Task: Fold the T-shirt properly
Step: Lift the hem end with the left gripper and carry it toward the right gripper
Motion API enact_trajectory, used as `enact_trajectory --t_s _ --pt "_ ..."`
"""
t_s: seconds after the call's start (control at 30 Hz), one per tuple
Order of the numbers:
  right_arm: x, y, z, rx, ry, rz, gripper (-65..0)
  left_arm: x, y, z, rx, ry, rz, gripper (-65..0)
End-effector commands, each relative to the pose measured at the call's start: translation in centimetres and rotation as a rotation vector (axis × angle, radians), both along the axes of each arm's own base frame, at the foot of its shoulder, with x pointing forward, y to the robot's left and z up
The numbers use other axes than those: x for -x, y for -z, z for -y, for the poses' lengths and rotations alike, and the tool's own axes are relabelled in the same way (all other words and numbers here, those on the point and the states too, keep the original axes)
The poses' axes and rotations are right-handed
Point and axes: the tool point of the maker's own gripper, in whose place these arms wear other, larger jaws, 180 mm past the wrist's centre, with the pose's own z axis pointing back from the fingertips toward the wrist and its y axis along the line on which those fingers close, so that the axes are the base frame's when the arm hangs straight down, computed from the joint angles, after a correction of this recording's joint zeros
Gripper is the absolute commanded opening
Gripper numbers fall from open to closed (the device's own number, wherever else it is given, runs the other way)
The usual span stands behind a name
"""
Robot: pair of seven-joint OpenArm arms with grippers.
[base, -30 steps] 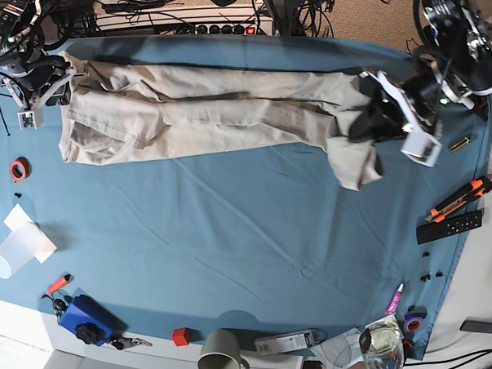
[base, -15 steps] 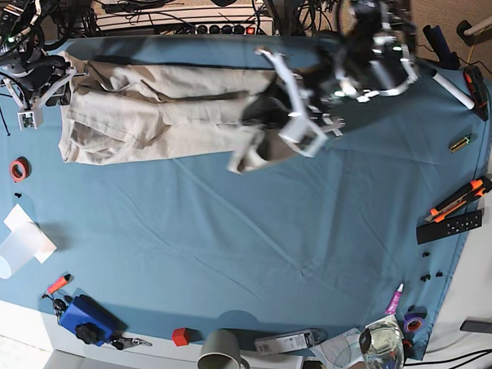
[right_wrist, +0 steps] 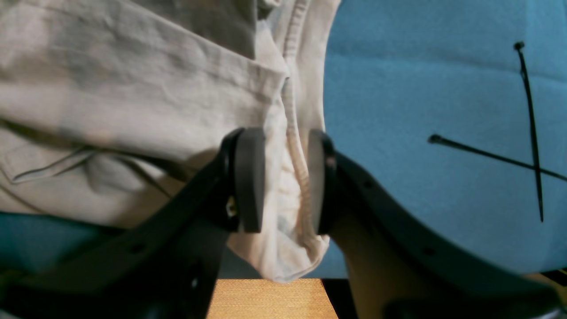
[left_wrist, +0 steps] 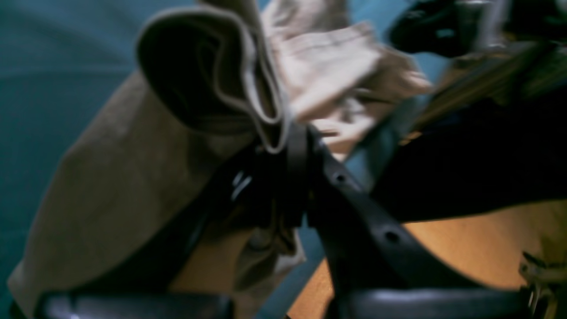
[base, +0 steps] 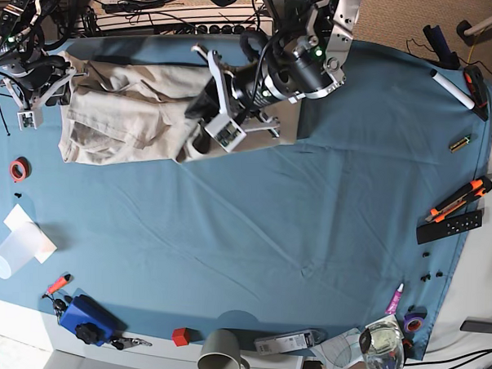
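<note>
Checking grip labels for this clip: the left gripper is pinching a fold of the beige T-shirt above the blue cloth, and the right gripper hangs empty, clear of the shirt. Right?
Not quite. The right gripper is not empty: the right wrist view shows its jaws either side of the T-shirt edge, at the ribbed seam. The left gripper does pinch a fold above the blue cloth.

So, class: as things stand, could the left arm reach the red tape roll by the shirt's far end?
Probably not freely: the left tool is shut on the T-shirt, and the red tape roll lies beyond the right tool.
</note>
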Motion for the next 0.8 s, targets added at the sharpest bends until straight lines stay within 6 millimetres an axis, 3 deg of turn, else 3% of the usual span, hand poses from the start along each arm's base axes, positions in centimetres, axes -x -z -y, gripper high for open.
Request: enact_trajectory --t_s 0.0,0.17,0.27,0.33,0.5,0.63,0.77 --pt "-0.9 -1.3 0.4 0.023 -0.011 0.046 -47.6 -0.7 -1.9 0.9 0.068 -0.012 0.035 -65.0" --pt "-0.9 -1.3 0.4 0.023 -0.012 0.047 -47.6 -0.5 -0.9 1.4 0.058 0.026 0.024 -65.0" --pt "-0.9 -1.4 0.4 0.023 -0.012 0.047 -47.6 -0.3 -1.4 1.8 0.069 0.058 0.056 -44.0" --pt "-0.9 -1.4 0.4 0.023 -0.011 0.047 -47.6 -0.5 -1.4 1.7 0.074 0.045 0.053 -36.5" --pt "-0.9 -1.4 0.4 0.023 -0.012 0.049 -47.6 -1.4 -1.5 1.2 0.081 -0.021 0.027 -36.0" --pt "-1.0 -1.4 0.4 0.023 -0.013 0.054 -47.6 -1.1 -1.6 0.9 0.052 -0.011 0.015 -36.1" --pt "-1.1 -1.5 0.3 0.018 -0.016 0.059 -47.6 -0.7 -2.1 -0.2 0.020 -0.045 -0.020 -43.4"
